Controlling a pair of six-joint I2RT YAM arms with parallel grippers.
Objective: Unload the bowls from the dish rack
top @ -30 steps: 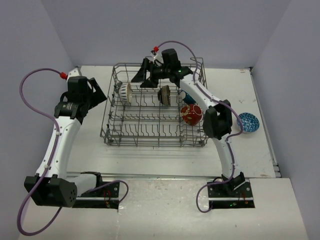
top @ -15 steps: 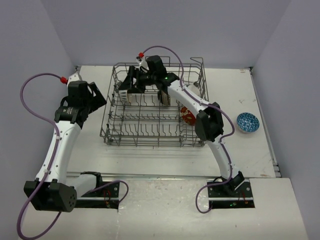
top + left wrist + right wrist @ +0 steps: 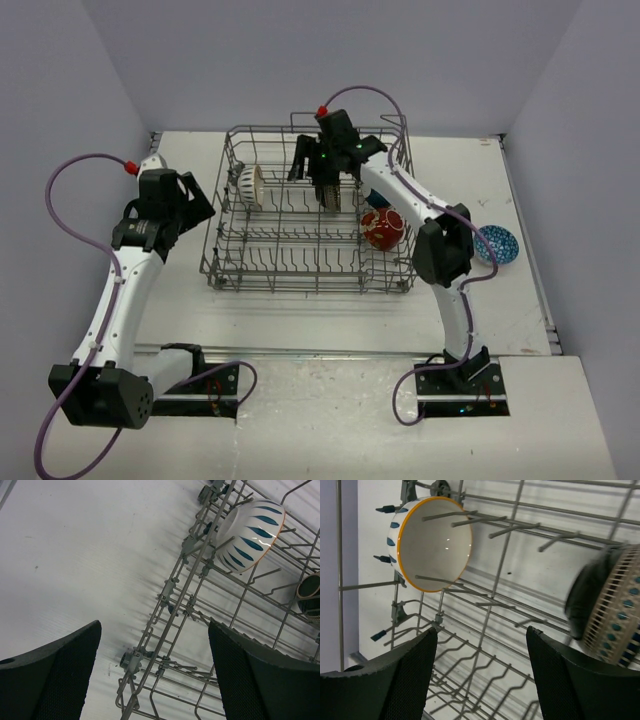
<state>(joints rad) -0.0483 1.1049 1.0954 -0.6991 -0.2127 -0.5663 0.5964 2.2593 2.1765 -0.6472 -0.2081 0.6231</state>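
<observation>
The grey wire dish rack [image 3: 310,283] stands mid-table. In its back row a white bowl with dark stripes [image 3: 250,186] rests on edge at the left, and a dark brown bowl [image 3: 328,193] stands near the middle. A red patterned bowl [image 3: 383,228] lies at the rack's right side. A blue patterned bowl [image 3: 499,243] sits on the table right of the rack. My right gripper [image 3: 318,172] hangs open over the back row. The dark bowl [image 3: 607,605] is by its right finger and the white bowl [image 3: 432,542] lies ahead to the left. My left gripper [image 3: 195,200] is open just outside the rack's left wall.
Upright tines and raised wire sides [image 3: 492,605] surround the right gripper's fingers. The rack's left corner wires [image 3: 192,580] lie between the left fingers, with bare white table [image 3: 75,555] to their left. Grey walls close in the table on three sides.
My right gripper swung left over the white striped bowl, then back right to above the dark brown bowl, its jaws narrowing a little. The left arm barely shifted.
</observation>
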